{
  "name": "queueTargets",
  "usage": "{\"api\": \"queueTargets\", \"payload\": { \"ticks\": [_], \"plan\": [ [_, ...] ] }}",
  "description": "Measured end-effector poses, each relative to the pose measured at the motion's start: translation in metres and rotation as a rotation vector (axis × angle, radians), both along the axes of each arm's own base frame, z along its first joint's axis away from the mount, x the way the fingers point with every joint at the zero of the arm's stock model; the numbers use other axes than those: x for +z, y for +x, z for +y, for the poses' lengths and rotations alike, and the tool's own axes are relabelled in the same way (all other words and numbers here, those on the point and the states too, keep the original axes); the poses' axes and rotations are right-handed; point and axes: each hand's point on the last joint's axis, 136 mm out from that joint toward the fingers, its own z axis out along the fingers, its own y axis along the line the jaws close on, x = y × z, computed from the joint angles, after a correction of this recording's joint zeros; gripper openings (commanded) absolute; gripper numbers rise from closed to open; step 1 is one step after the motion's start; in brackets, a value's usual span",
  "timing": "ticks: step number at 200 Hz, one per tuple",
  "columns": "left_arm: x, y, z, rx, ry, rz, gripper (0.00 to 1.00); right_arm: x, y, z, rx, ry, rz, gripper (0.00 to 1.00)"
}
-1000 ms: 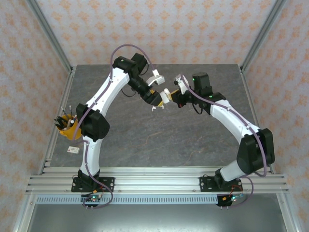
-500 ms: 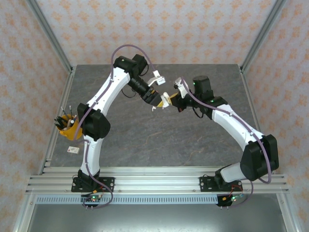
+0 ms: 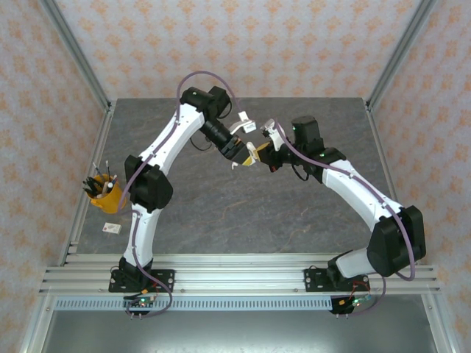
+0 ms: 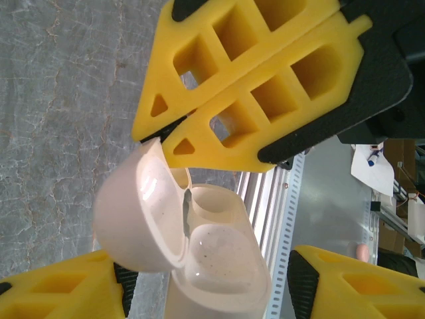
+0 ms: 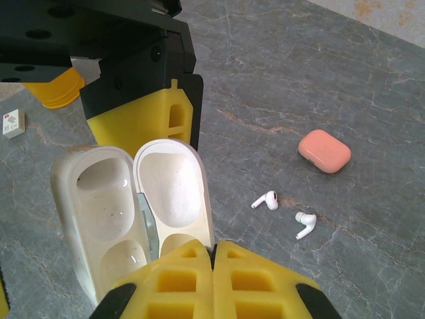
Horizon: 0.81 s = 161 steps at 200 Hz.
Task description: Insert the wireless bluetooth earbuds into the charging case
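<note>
No wording is legible anywhere. The small white card (image 3: 112,228) near the desk's (image 3: 221,213) left edge carries print too blurred to read.

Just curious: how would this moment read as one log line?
white case open, right jaws pinching lid | left jaws open around base | two earbuds on table

both arms reach up the table and bend in toward each other. the left arm (image 3: 165,140) arches from its base over a high elbow, and the right arm (image 3: 353,185) sweeps in from the other side. the left gripper (image 3: 238,151) and right gripper (image 3: 257,151) meet nose to nose near the middle. the left one's yellow fingers (image 4: 358,282) stand apart; the right one's pads (image 5: 179,279) are pressed flat together.
</note>
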Motion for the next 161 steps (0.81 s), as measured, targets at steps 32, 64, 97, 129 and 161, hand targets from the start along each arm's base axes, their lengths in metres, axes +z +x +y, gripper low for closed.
{"api": "queueTargets", "payload": {
  "ticks": [32,64,97,129,161],
  "plan": [
    [-0.0002,-0.0008,0.0004,0.0,0.002,0.005,0.58,-0.0008,-0.0005,-0.0002,0.0,-0.002,0.004,0.0],
    [0.0003,-0.0016,0.0003,-0.001,0.001,0.009,0.51,-0.0008,-0.0005,-0.0002,0.0,-0.002,0.004,0.0],
    [0.0007,-0.0018,0.0,-0.001,-0.003,0.011,0.48,-0.0006,-0.0005,-0.0002,0.0,-0.002,0.003,0.0],
    [0.0027,-0.0027,-0.0011,-0.002,-0.014,0.018,0.43,-0.0007,-0.0006,-0.0003,0.0,-0.002,0.004,0.0],
    [0.004,-0.0032,-0.002,-0.004,-0.023,0.02,0.39,-0.0006,-0.0006,-0.0002,0.0,-0.001,0.004,0.0]
  ]
}}
